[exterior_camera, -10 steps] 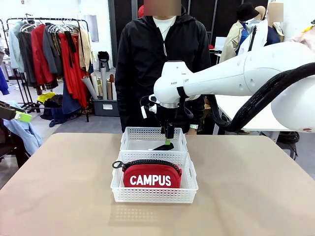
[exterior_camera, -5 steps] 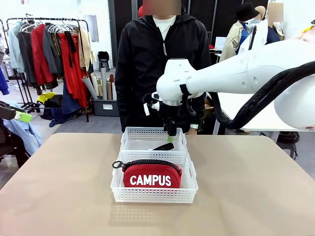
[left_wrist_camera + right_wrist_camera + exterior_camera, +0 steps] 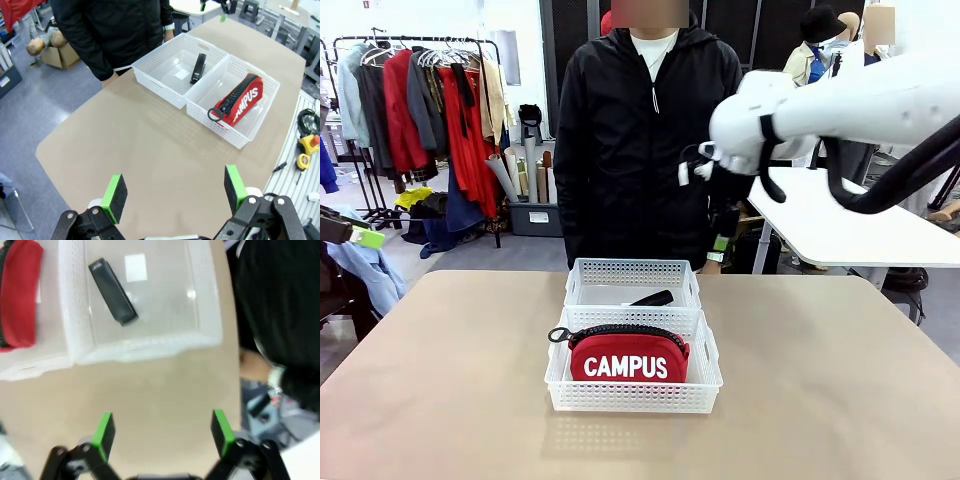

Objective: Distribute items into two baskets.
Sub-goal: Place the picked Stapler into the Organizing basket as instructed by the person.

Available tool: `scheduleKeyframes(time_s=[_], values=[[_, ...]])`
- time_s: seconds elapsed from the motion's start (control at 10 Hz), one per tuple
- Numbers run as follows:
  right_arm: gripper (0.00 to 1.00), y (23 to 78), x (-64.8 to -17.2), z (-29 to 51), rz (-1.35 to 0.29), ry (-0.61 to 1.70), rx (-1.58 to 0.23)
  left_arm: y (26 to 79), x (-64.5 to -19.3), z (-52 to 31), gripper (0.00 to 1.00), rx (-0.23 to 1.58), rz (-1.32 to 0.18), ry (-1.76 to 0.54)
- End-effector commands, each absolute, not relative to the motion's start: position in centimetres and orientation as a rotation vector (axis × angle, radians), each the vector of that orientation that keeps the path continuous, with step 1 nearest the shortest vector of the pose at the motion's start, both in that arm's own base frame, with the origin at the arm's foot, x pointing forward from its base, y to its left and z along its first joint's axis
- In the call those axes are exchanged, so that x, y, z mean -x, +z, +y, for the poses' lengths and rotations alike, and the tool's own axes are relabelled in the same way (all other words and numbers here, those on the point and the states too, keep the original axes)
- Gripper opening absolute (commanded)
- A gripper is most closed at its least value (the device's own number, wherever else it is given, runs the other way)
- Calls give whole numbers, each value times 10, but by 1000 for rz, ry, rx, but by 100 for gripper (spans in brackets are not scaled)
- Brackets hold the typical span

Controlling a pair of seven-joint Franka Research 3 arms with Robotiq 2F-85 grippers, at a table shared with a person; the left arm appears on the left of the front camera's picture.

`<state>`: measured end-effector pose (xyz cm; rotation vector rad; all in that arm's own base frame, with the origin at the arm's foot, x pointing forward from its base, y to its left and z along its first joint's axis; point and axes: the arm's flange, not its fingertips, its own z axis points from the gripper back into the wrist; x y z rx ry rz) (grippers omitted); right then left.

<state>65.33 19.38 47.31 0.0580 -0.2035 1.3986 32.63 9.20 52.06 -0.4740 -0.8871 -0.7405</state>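
- Rising clear of the far basket [image 3: 632, 283], the right tool [image 3: 720, 240] has pulled up and off to the right over the last second; its pads [image 3: 104, 429] are spread with nothing between them.
- The stapler [image 3: 653, 298] lies alone in the far basket, so the drop looks done.
- The pouch [image 3: 628, 358] stands on edge in the near basket [image 3: 633, 395], zipper up, "CAMPUS" facing near.
- One item per basket suggests the task is essentially finished.
- The left tool [image 3: 173, 186] hangs spread above the bare tabletop [image 3: 150, 150], well apart from both baskets.
- The stapler is small, black and slim; the pouch is soft red fabric.
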Motion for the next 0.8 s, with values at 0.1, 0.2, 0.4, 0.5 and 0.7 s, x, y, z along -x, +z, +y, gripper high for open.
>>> scheduleKeyframes(time_s=[0.1, 0.2, 0.4, 0.5, 0.7], values=[[100, 491, -583, 109, -330, 1222, -164, 520, -328, 92, 100, 484, -907, -752], [100, 493, -565, 82, -353, 1147, -193, 520, -328, 92, 100, 484, -907, -752], [100, 497, -527, 27, -400, 992, -309, 520, -328, 92, 100, 484, -907, -752], [100, 499, -513, 10, -409, 895, -376, 520, -328, 92, 100, 484, -907, -752], [100, 500, -485, -15, -474, 756, -478, 520, -328, 92, 100, 484, -907, -752]])
